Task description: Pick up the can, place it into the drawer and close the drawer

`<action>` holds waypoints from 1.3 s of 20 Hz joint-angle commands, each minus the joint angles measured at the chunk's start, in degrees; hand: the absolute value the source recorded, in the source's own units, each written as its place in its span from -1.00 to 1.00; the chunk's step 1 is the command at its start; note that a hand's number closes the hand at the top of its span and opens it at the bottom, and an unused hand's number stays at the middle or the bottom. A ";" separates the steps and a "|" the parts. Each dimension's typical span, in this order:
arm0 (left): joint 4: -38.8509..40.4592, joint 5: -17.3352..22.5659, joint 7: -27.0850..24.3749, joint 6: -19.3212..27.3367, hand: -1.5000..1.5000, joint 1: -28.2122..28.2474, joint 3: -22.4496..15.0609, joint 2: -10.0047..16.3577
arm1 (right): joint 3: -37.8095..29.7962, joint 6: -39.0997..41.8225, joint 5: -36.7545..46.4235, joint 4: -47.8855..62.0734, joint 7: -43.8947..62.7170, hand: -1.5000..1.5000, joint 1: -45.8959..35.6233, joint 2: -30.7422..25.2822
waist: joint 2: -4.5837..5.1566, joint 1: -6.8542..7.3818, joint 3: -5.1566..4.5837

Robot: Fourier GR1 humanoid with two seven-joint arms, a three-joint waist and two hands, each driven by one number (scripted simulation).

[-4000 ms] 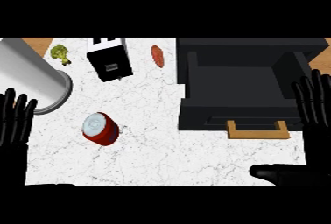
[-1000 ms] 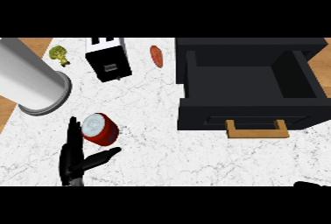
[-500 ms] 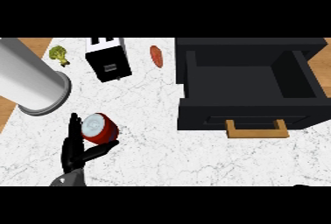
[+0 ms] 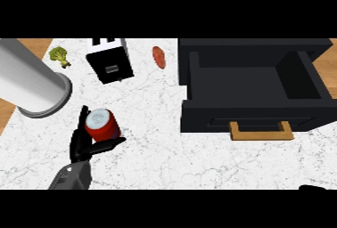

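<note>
Right of the left hand (image 4: 84, 149), open beside the can (image 4: 102, 125), bare table (image 4: 197, 160) lies open up to the drawer (image 4: 250, 114). Its front wall and wooden handle (image 4: 261, 132) bar the way; its top stands open. Ahead-left looms a steel cylinder (image 4: 30, 84); ahead, a black toaster (image 4: 108, 61).

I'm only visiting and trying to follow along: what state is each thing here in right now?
left hand: fingers and thumb still open beside the can.
can: not yet gripped, silver top up, not yet in the drawer.
drawer: pulled open.
right hand: only a sliver at the lower right edge; state unclear.
</note>
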 commanded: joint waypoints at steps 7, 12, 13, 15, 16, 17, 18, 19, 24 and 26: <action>9.00 1.35 -5.15 -6.25 1.00 -7.20 0.54 -1.03 | -0.26 -2.33 1.75 0.59 2.50 -1.00 -3.85 -0.32 | 0.07 0.06 -0.03; 13.04 1.08 -7.63 -8.53 1.00 -10.62 0.93 0.92 | -0.09 -0.53 1.80 -0.53 -0.02 -1.00 -0.93 0.28 | 0.09 -0.23 -0.03; 11.32 1.28 -5.32 -8.81 1.00 -11.33 0.52 1.07 | 0.40 -0.58 2.00 -2.11 1.56 -1.00 -0.76 0.15 | 0.04 -0.15 -0.02; 7.32 1.80 -4.84 -7.30 1.00 -9.66 -0.18 -1.20 | -1.83 -1.08 0.84 -3.03 2.64 -1.00 -1.90 -1.07 | -0.05 0.09 0.00; 5.65 2.71 -2.28 -9.42 1.00 -10.41 0.15 0.49 | 2.99 -2.87 6.41 1.00 0.02 -1.00 -2.98 2.01 | -0.05 0.38 0.01; 8.11 2.41 -4.42 -8.23 1.00 -11.43 0.19 -1.13 | 0.87 -1.05 3.91 1.49 -0.20 -1.00 -1.88 0.57 | 0.02 0.05 -0.01; 4.14 2.27 -1.84 -6.78 1.00 -10.84 -1.04 -2.48 | -1.77 -0.69 1.67 0.69 0.14 -1.00 -1.77 -0.65 | -0.08 0.18 0.02; 9.49 1.86 -1.92 -7.67 1.00 -15.29 -0.15 -0.78 | -2.13 -0.10 -0.93 -2.47 3.43 -1.00 -1.26 -1.26 | 0.04 -0.33 -0.02; 11.62 1.64 -1.74 -10.76 1.00 -19.54 -0.46 -0.26 | 0.50 -0.82 4.49 2.24 -3.17 -1.00 -1.34 1.10 | 0.06 -0.13 -0.01; 11.64 -0.02 -4.56 -7.71 1.00 -19.27 -2.09 -3.98 | 0.68 -1.90 4.69 0.89 -1.96 -1.00 -2.00 1.42 | 0.05 -0.15 -0.01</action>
